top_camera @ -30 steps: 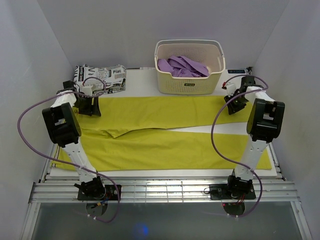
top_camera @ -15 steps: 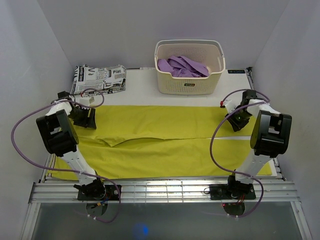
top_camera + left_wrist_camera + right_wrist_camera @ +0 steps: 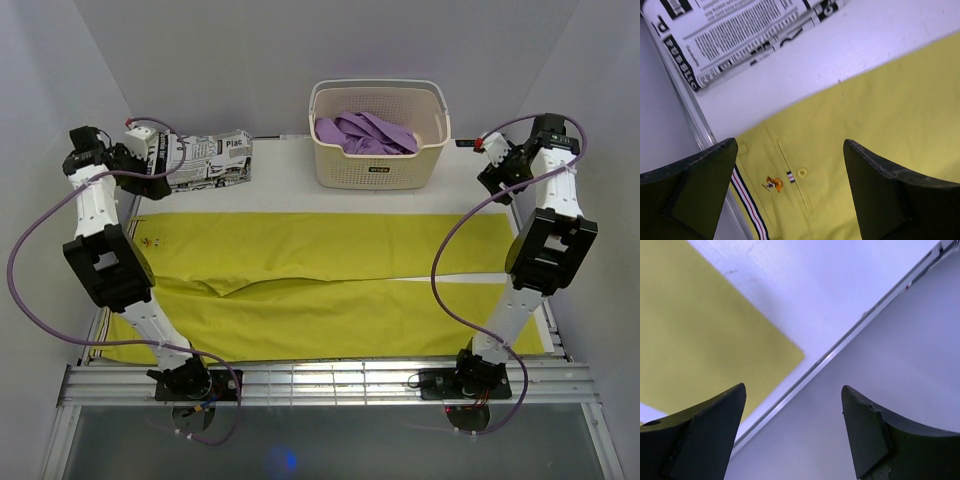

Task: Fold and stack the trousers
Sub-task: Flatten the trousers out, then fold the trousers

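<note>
Bright, even, diffuse white light casts only faint soft shadows; all three views look sharp.

Left arm: is folded at the elbow; the wrist is carried high at the far left.
Left gripper: jaws are spread wide and empty.
Right arm: is folded likewise; the wrist is carried high at the far right.
Right gripper: jaws are spread wide and empty.

Plain white walls; white table, evenly lit.

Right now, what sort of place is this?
Probably a robot test booth for folding laundry: white walls box in a table, two arms are bolted to its edge, and yellow trousers lie spread near a white basket.
</note>
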{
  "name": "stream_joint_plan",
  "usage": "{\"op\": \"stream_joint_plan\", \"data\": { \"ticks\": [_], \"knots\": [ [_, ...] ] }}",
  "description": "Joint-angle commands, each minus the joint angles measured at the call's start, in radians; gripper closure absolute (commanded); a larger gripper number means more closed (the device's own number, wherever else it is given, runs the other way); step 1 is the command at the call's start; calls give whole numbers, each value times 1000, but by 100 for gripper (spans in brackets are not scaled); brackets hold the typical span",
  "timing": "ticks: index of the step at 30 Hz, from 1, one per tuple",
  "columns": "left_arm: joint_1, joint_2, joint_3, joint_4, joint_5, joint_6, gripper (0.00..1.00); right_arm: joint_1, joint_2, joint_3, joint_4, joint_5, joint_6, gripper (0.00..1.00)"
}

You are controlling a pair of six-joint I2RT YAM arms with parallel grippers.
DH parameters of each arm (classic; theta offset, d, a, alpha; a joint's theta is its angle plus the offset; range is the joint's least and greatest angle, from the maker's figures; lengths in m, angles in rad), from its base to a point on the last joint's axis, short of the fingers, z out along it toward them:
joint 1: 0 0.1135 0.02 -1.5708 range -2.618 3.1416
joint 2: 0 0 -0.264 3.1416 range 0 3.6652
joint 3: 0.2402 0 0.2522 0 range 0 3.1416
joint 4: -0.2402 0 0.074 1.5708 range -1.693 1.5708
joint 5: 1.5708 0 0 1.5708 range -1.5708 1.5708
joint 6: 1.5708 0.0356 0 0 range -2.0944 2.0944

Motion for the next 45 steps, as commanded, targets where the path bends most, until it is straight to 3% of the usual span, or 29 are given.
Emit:
{"op": "stream_joint_plan", "data": {
  "ticks": [1,5,9,13,17,23,24,29,30,32,45],
  "knots": [
    [36,60,52,58,143,-74,2,-13,150,119,-118,-105,-137,19],
    [81,68,54,191,245,-233,2,-43,251,217,-152,-183,-160,20],
    [127,116,101,164,439,-326,2,-65,337,275,-154,-228,-177,16],
    [128,136,110,137,496,-332,2,-74,431,288,-100,-245,-136,11],
    [128,137,123,121,466,-324,3,-77,504,314,-108,-240,-131,12],
    [128,210,267,40,358,-265,3,-77,541,205,-172,-191,-201,34],
    [128,235,306,11,348,-240,3,-77,538,187,-186,-179,-223,43],
    [128,356,512,-109,266,-123,4,-77,512,147,-272,-153,-280,68],
    [127,364,511,-112,240,-79,4,-79,506,144,-276,-150,-284,81],
    [121,363,494,-115,210,-21,4,-77,475,141,-292,-147,-291,91],
    [119,366,393,-109,160,285,17,-79,235,151,-330,-245,-312,92]
  ]
}}
